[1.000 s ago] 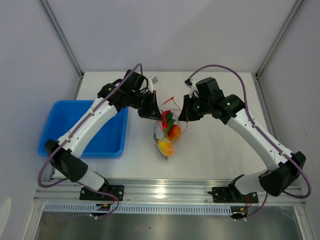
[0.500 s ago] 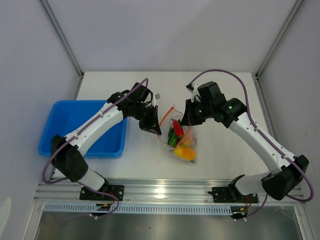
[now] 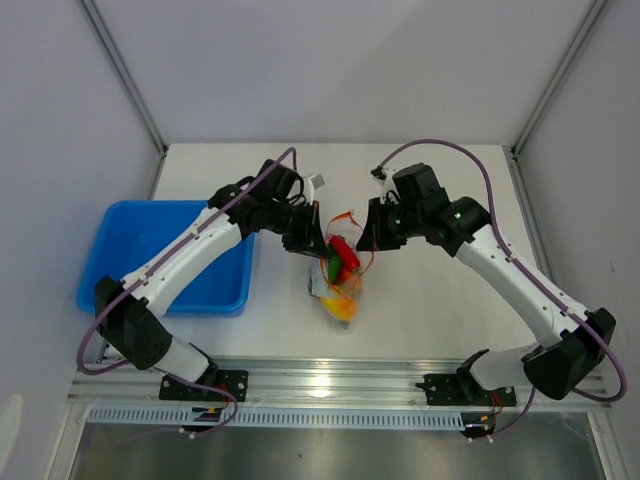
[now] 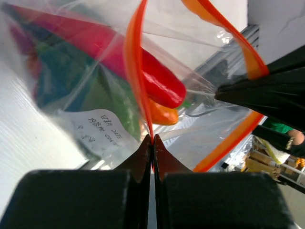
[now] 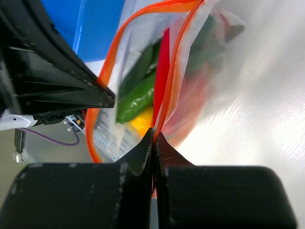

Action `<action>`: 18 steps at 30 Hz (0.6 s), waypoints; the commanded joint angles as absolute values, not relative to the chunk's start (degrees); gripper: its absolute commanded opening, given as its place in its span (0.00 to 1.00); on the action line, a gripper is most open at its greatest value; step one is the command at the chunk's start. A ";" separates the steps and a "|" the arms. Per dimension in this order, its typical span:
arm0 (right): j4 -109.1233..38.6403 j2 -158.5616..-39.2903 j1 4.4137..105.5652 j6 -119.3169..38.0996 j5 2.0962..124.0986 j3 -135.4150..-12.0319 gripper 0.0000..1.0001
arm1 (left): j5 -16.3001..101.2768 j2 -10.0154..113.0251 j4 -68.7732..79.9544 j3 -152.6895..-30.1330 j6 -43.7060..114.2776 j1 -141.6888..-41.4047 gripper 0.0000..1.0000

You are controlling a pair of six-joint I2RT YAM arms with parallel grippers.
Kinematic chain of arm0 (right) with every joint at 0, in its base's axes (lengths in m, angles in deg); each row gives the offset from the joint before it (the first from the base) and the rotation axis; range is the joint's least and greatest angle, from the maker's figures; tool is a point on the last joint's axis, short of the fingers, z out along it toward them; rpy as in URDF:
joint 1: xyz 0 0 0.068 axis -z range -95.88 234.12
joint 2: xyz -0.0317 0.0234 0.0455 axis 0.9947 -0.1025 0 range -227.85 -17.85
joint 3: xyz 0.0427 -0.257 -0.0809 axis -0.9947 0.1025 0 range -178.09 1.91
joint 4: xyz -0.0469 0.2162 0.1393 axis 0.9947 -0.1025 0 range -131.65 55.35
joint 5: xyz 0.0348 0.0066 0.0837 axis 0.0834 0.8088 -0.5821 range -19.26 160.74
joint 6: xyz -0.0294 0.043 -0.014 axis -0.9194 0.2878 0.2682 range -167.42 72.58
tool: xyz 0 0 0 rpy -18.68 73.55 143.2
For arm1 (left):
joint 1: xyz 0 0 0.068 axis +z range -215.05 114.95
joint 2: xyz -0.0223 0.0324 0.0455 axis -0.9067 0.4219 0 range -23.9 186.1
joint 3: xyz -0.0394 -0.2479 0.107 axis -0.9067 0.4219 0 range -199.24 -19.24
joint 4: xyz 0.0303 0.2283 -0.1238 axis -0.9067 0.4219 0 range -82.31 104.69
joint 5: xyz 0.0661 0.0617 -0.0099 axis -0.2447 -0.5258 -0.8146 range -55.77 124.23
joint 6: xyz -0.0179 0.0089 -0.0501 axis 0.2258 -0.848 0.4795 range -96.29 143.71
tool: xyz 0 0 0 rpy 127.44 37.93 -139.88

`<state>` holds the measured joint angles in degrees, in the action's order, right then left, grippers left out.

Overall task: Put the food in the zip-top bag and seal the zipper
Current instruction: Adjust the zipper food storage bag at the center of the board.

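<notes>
The clear zip-top bag hangs between my two grippers above the white table, its mouth spread open. Inside lies the food: a red piece, green peppers and a yellow-orange mango. My left gripper is shut on the red-orange zipper at the bag's left lip. My right gripper is shut on the zipper at the right lip. The zipper's two strips stand apart. A white label shows on the bag's wall.
A blue plastic tray sits at the left of the white table, partly under the left arm. Grey walls close in the back and sides. The metal rail runs along the near edge.
The bag with the food swung right and then back left between the two grippers. Both grippers kept their hold on the zipper and shifted only slightly.
</notes>
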<state>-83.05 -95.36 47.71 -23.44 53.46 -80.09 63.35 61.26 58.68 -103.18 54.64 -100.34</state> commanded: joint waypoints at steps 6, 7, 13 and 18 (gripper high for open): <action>-75.43 -97.12 47.47 -19.56 48.68 -77.89 0.00 | 63.58 59.78 52.52 -98.78 48.49 -100.38 0.01; -75.43 -98.43 47.55 -19.65 48.33 -78.50 0.00 | 63.58 59.16 51.56 -98.52 48.40 -100.47 0.01; -74.20 -102.74 47.64 -17.90 46.48 -81.41 0.00 | 61.83 56.52 49.27 -95.45 47.70 -100.29 0.01; -74.99 -107.84 47.55 -14.21 47.53 -85.53 0.00 | 61.91 55.29 43.21 -92.02 48.84 -100.20 0.01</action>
<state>-76.58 -105.81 47.71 -17.60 47.73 -81.07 61.54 58.23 50.00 -93.00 49.29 -100.29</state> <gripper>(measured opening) 0.002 0.005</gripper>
